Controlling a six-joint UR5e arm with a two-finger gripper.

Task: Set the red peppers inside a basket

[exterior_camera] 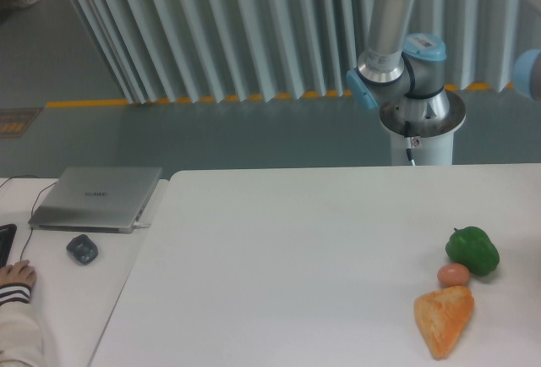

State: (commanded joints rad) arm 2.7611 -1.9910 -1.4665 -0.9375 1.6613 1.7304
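Note:
The red pepper is out of view, and so is the basket. My gripper has left the frame past the right edge; only the arm's base (421, 117) and upper links (389, 20) show at the back right. On the white table (296, 240) at the right lie a green bell pepper (472, 249), a small orange-brown egg-like ball (453, 275) touching it, and an orange wedge of bread (445, 319) just in front.
A closed grey laptop (97, 197) and a dark mouse (82, 249) sit on the side desk at the left. A person's hand in a striped sleeve (15, 282) rests at the lower left corner.

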